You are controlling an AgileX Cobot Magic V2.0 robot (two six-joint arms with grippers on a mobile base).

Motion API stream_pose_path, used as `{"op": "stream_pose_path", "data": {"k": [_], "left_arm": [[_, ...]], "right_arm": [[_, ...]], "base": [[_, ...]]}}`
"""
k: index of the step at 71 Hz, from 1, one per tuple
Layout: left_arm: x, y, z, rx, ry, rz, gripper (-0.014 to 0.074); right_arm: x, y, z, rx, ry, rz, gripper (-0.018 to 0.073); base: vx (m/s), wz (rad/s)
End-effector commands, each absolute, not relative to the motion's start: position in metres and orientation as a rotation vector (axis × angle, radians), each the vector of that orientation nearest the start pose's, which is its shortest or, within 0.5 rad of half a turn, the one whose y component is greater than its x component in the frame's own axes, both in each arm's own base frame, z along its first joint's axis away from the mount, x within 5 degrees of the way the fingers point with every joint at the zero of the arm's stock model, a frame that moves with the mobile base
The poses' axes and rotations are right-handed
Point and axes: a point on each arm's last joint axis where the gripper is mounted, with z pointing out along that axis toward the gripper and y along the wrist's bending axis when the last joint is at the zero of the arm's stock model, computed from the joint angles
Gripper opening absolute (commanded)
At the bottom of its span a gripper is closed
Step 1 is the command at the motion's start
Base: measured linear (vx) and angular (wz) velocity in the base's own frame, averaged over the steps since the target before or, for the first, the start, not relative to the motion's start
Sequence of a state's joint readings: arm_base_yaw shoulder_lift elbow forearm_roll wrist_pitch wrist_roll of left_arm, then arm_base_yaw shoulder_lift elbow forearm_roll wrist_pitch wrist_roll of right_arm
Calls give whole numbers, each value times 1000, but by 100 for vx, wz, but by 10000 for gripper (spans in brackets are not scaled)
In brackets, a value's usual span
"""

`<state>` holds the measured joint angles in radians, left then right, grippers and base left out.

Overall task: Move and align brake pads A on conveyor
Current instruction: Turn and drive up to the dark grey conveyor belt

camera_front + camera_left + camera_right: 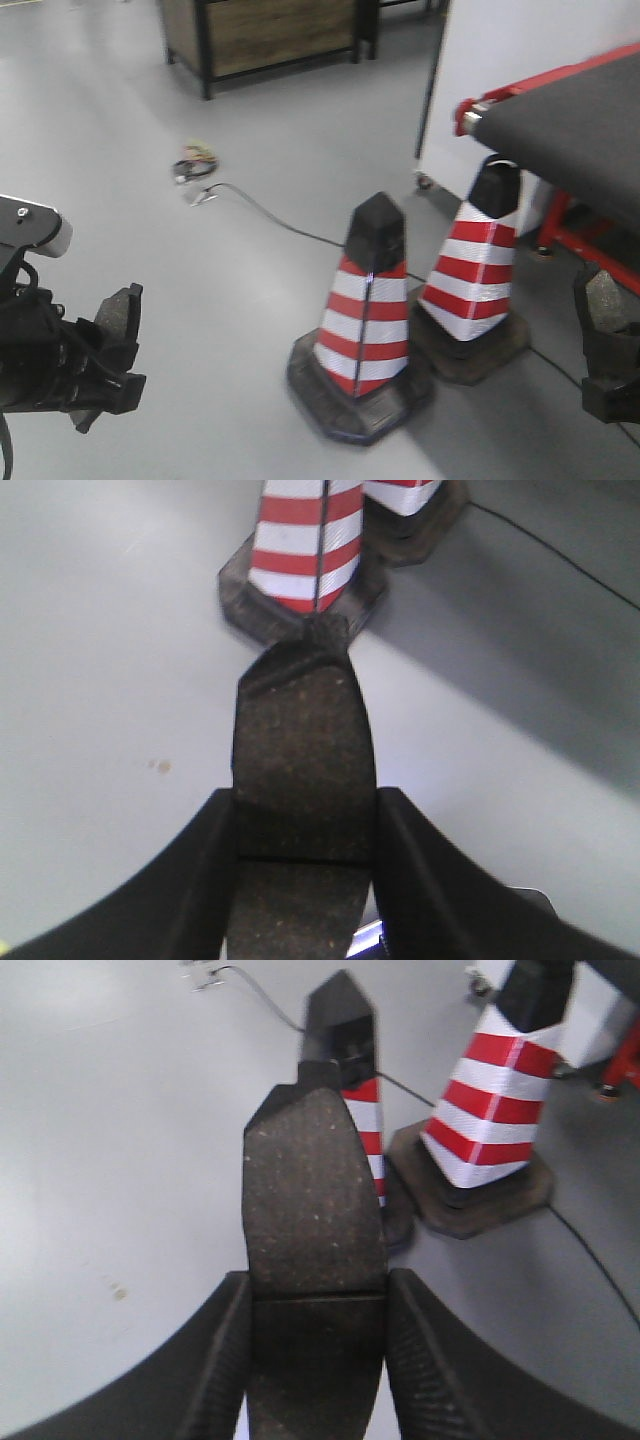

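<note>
Here each arm carries one brake pad, and the conveyor (580, 130) lies ahead and to the right of both, raised above the grey floor (200, 260) behind the two striped traffic cones (365, 310). Only its dark belt corner and red edge show in the front view, so the rest of its surface is hidden.

The left gripper (305, 850) is clenched on a brake pad (305, 770); both black fingers (205, 870) press its long edges near the centre groove, and the pad's long axis runs straight out from the gripper toward the nearer cone. The right gripper (318, 1345) grasps a second pad (312, 1200) the same way, friction face up, long axis pointing forward toward the cones.

Relative to the conveyor, the right gripper (610, 350) sits higher and short of its near edge, while the left gripper (105, 365) is well apart from it, on the far side of the cones. I judge the right arm the nearer one for the first placement. Both pads hang over bare floor, so the base likely needs to close on the conveyor before either is set down and squared to the belt edge.
</note>
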<state>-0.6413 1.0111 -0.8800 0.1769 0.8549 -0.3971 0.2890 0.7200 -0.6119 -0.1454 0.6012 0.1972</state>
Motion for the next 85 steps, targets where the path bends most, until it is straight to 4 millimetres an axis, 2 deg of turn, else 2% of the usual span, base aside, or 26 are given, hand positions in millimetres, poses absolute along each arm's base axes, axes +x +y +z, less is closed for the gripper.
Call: {"op": "stream_pose_path", "data": {"k": [1,53,85], "left_arm": [[162,-106,340,369,2329,-299,83],[162,-106,340,369,2329,-299,83],[162,-106,340,369,2329,-299,83]], "right_arm": [[139,33,319,-197,2061,126,69],[139,33,319,-197,2062,125,69],[139,33,319,-197,2062,125,69]], "base": [[40,-66],[31,-72],[28,-45]]}}
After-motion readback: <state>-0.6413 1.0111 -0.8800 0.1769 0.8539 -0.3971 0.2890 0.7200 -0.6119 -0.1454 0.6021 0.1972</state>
